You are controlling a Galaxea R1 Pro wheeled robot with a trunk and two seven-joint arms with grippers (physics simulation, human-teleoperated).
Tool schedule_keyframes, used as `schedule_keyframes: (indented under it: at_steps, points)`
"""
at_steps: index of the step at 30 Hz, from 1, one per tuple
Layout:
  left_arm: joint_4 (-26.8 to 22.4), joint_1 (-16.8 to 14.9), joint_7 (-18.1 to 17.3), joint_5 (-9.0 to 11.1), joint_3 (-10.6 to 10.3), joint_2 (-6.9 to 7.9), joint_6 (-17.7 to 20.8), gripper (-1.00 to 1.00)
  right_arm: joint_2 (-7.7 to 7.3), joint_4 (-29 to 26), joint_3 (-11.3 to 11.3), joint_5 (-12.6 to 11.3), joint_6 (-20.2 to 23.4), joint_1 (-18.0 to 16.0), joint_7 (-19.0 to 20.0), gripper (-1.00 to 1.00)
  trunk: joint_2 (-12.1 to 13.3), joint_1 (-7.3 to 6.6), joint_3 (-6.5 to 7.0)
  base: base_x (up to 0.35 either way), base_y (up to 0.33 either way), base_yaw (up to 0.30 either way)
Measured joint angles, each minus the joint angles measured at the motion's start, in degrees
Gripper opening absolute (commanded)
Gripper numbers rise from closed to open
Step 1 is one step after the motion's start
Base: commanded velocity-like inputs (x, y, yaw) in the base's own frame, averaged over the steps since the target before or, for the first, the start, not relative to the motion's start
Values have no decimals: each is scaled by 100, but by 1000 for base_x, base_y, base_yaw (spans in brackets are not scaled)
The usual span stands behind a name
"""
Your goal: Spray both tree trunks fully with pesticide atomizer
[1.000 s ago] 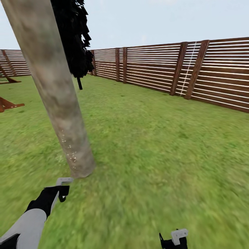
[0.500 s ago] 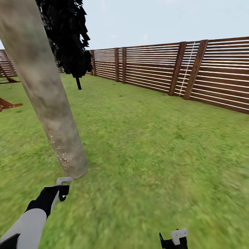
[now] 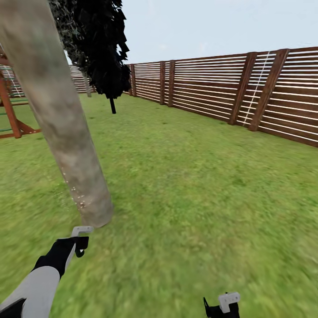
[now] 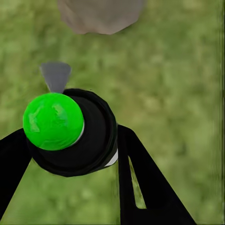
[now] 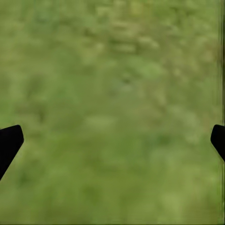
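A dark cypress-like tree (image 3: 104, 48) stands far ahead of the left gripper, its thin black stem (image 3: 112, 106) rising from the grass. Well off to that gripper's left stands a reddish-brown wooden frame (image 3: 11, 115) with slanted legs. A pale blue sky (image 3: 198, 26) spreads above, hazy and without distinct clouds.

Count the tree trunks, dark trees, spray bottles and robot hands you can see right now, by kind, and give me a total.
pale tree trunk: 1
dark cypress-like trees: 2, one behind the other
pesticide atomizer: 1, gripped in the left hand
robot hands: 2, left hand and right hand
Total: 6
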Motion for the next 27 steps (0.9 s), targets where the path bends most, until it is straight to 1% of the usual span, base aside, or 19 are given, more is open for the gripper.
schedule_keyframes:
  at_steps: [5,9,24,27]
  points:
    - [0,0,0,6,-8,0,-2,-100,0,0,-2,0,0,0,0,100,0,0,0,159,-253,15]
    - [-6,0,0,0,12,0,-2,-100,0,0,5,0,0,0,0,100,0,0,0,66,-262,242]
    - [-9,0,7,0,17,9,-2,-100,2,0,6,5,0,0,0,100,0,0,0,3,-272,276]
    - [-9,0,5,1,17,9,-2,-100,0,0,6,4,0,0,0,100,0,0,0,70,-272,87]
